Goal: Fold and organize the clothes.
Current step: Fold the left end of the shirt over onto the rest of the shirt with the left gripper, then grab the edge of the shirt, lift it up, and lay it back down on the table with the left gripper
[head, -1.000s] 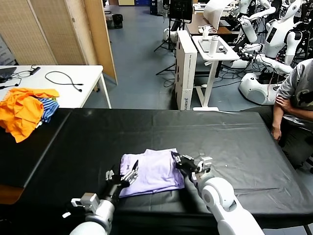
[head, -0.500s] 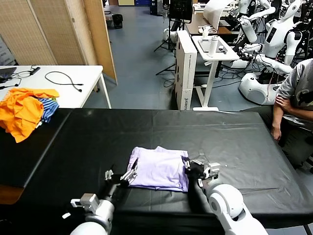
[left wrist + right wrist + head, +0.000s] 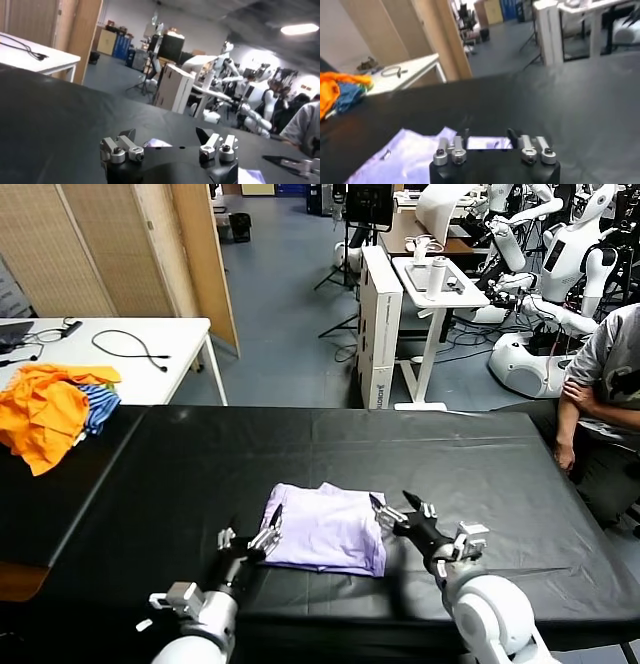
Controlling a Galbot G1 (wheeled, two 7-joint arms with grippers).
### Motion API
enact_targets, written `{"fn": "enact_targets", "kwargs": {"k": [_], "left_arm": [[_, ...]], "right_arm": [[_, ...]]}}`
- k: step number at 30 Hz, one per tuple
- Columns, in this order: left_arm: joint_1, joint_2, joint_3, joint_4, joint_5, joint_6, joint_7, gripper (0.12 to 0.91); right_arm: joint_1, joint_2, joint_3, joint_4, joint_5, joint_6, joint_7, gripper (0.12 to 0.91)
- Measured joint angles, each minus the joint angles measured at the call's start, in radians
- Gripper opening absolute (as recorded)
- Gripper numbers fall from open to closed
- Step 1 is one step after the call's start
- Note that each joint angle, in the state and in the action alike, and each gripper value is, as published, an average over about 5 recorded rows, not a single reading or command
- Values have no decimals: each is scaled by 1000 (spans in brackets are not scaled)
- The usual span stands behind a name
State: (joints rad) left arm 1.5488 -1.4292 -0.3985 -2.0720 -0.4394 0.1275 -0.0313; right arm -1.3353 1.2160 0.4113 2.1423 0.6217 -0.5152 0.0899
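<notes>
A folded lavender T-shirt [image 3: 328, 528] lies flat on the black table [image 3: 500, 474], toward the near edge and a little left of the middle. The left gripper [image 3: 250, 541] hovers near the shirt's 8 o'clock corner with its fingers spread, its tips well above the cloth. The right gripper [image 3: 398, 517] hovers just beside the shirt's 3 o'clock edge, fingers spread and holding nothing. In the right wrist view the shirt [image 3: 410, 155] lies ahead of the parted fingers [image 3: 446, 150]. An orange and blue heap of garments [image 3: 52, 412] rests well apart at 10 o'clock.
</notes>
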Motion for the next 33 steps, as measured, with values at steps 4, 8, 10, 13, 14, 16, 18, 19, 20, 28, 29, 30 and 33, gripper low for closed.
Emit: {"fn": "enact_targets", "kwargs": {"k": [4,8,10,13,14,16,18,19,20,28,29,30,33], "left_arm": [[-15,-4,-9,42,-17,-11,2,907],[-29,-5,-14,75,-47,2,-4,907],[-38,-5,-13,89,-67,11,-7,907],[-51,-4,-9,110,-94,19,-8,907],[-54,-4,-8,115,-102,21,-8,907],[-60,-4,-6,122,-119,26,-7,907],[-66,-3,-5,127,-138,32,-6,907],[-70,-2,-5,129,-149,36,-5,907],[-73,-2,-5,133,-161,40,-5,907],[-96,1,-5,161,-197,53,-4,907],[-98,1,-3,163,-196,53,-4,907],[-101,1,-2,165,-196,53,-4,907],[-107,2,0,169,-203,55,-4,905]], "right_arm": [[-18,-5,11,41,2,-1,1,907],[-32,-5,24,59,1,-2,2,907],[-39,-2,29,67,1,-2,2,907],[-48,4,38,74,1,-2,2,907],[-51,6,41,75,0,-1,2,907],[-58,9,47,76,0,0,2,907],[-64,10,53,77,-1,1,2,907],[-66,10,56,78,-1,2,2,907],[-67,10,59,78,-1,3,2,907],[-70,23,60,63,-7,8,2,907],[-70,25,60,60,-9,9,2,907],[-70,27,60,58,-10,11,1,907],[-73,30,62,53,-16,15,1,907]]}}
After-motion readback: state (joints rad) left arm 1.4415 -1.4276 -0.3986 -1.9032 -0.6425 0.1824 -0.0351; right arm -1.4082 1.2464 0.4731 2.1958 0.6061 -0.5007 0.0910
